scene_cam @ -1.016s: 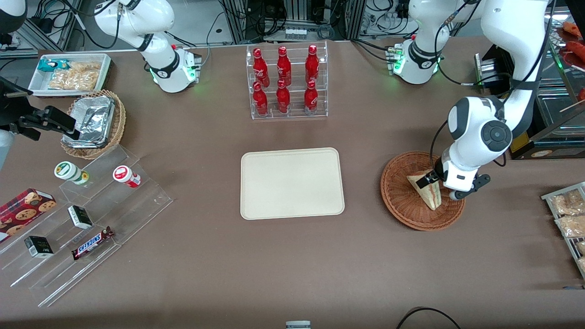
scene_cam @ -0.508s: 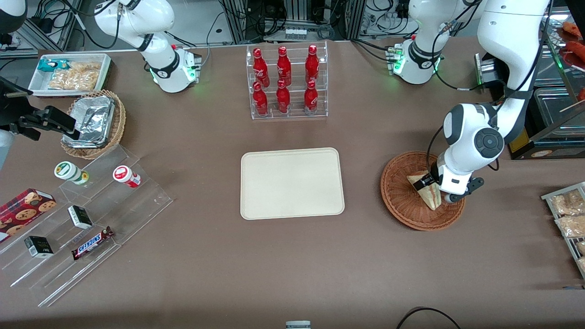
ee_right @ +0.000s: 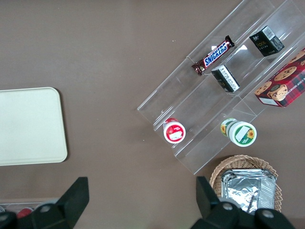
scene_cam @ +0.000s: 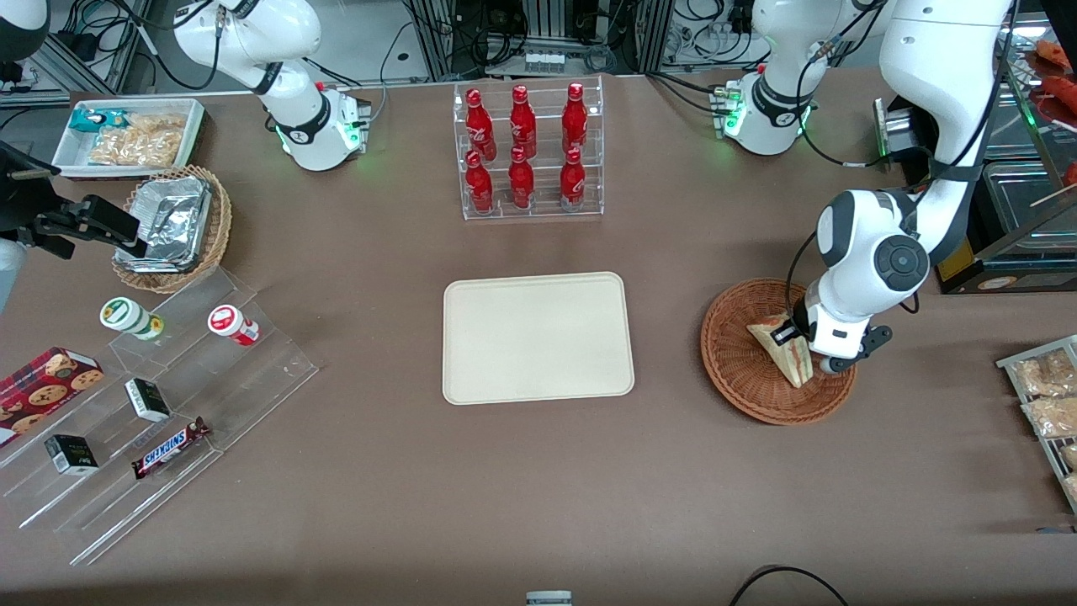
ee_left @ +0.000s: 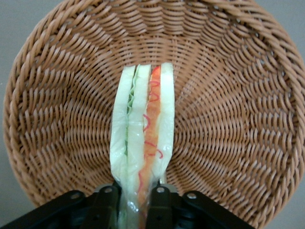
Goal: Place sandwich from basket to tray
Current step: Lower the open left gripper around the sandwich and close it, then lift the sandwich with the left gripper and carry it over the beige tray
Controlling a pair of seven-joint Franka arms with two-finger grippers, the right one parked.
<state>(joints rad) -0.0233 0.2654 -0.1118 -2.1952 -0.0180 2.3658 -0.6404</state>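
Left arm's hand (scene_cam: pixel 799 335) is down inside the basket (scene_cam: pixel 739 370), fingers (ee_left: pixel 108 200) clamped narrow on the sandwich (scene_cam: pixel 782 352). Wrist view: hand (ee_left: pixel 136 202) grips the wedge's wide end, one finger on each bread face, filling edge facing the camera, green layer and red layer both visible through the wrap. Sandwich (ee_left: pixel 142 143) stands on edge, its pointed end toward the basket wall (ee_left: pixel 57 109); contact with the weave cannot be told. The basket sits on the counter (scene_cam: pixel 538 488) toward the working arm's end. The tray (scene_cam: pixel 471 370) lies flat mid-counter, well apart from the basket, nothing on it. A clear rack of red bottles (scene_cam: pixel 528 151) stands farther from the front camera than the tray.
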